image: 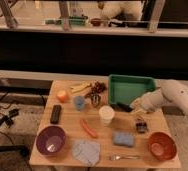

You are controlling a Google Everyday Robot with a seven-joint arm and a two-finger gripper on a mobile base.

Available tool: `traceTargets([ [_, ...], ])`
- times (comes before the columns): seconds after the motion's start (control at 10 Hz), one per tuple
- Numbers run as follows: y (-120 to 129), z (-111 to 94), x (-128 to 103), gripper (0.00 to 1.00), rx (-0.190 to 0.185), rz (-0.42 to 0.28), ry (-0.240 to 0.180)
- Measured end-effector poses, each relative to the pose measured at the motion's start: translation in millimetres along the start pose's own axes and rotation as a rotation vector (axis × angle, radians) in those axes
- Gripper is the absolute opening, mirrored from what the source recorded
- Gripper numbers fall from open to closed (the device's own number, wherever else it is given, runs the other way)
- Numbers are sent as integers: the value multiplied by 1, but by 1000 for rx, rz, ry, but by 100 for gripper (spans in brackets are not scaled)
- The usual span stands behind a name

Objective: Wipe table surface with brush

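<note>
The white arm (169, 95) reaches in from the right side, and its gripper (138, 116) hangs low over the right part of the table (69, 125), just in front of the green tray (132, 87). Right under the gripper is the brush (141, 126), a small dark thing that is held up over the wood. It is between the tray and the orange bowl (162, 145), and near the white cup (106, 114). The gripper is so close to the brush that it looks like it has hold of it, but I cannot tell if the gripper is open or closed. I think the job is at an early part. The brush is still up off the wood, so only picking it up looks done. Bringing it down to the table and the wiping are what is left. I can see no crumbs or marks, so I cannot say which spots are clean. There is only a small bare spot under the brush. The blue sponge (123, 138) and the fork (124, 157) lie close by in front. The black remote (55, 113), the purple bowl (51, 139) and the cloth (86, 150) fill the left and front. So I think the brush can only make short back and forth wipes here, or it will bump into something.
</note>
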Motion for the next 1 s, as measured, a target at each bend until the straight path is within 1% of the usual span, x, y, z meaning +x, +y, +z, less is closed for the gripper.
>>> traceTargets([
  [0.1, 1, 2, 10, 9, -4, -7, 27],
  [0.2, 0, 4, 19, 9, -5, -18, 43],
  [0.4, -3, 7, 32, 9, -10, -47, 61],
  [0.7, -8, 16, 35, 9, -36, -110, 65],
  [0.9, -7, 19, 36, 9, -54, -133, 59],
  [1.0, -8, 19, 36, 9, -56, -137, 57],
])
